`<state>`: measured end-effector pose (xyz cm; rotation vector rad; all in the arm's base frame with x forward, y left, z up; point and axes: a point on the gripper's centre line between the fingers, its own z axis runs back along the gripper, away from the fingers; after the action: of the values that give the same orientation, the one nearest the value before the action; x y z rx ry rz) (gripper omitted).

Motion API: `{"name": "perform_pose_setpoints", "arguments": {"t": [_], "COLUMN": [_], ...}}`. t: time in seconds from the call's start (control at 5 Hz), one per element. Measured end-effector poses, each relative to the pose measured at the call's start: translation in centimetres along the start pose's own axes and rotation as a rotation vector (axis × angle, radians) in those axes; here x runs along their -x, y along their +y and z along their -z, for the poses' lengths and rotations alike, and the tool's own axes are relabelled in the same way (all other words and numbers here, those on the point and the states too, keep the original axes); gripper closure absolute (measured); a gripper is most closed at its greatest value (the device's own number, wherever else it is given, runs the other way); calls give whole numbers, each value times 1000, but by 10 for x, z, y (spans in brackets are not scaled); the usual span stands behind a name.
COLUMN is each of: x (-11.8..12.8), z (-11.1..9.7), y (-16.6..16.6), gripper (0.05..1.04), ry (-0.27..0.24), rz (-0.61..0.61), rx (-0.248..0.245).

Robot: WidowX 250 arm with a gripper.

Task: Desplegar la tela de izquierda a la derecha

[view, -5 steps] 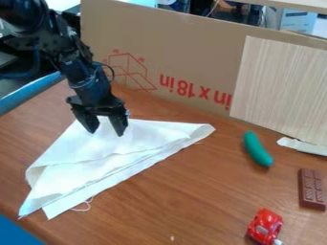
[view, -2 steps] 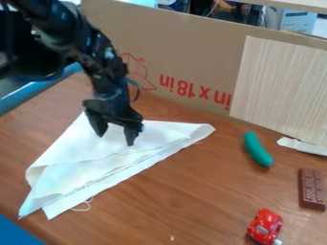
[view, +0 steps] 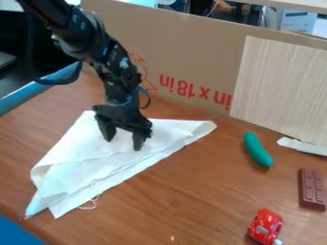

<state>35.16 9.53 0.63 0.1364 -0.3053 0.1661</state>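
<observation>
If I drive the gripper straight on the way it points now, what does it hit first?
Most likely the white cloth. The gripper points down at it with its jaws open; whether the tips touch it or hover just above is unclear from this angle.

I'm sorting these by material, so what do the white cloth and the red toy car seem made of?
The cloth looks like matte woven fabric, probably cotton: it creases softly and trails loose threads. The car is probably glossy plastic, given its bright highlights.

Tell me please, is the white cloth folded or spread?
Folded: the cloth lies as a rough triangle, with layers overlapping along its lower side.
</observation>
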Motion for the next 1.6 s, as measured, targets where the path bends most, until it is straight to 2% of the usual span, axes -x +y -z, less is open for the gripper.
{"name": "perform_pose_setpoints", "arguments": {"t": [0.2, 0.4, 0.8, 1.2, 1.6], "x": [-5, -8, -19, -36, -32], "z": [3, 4, 2, 7, 8], "y": [-12, -26, -71, -90, -85], "gripper": [85, 85, 85, 85, 85], "ry": [-5, 19, 31, 40, 44], "rz": [-1, -26, -24, -51, -53], "rx": [7, 52, 107, 112, 100]}}
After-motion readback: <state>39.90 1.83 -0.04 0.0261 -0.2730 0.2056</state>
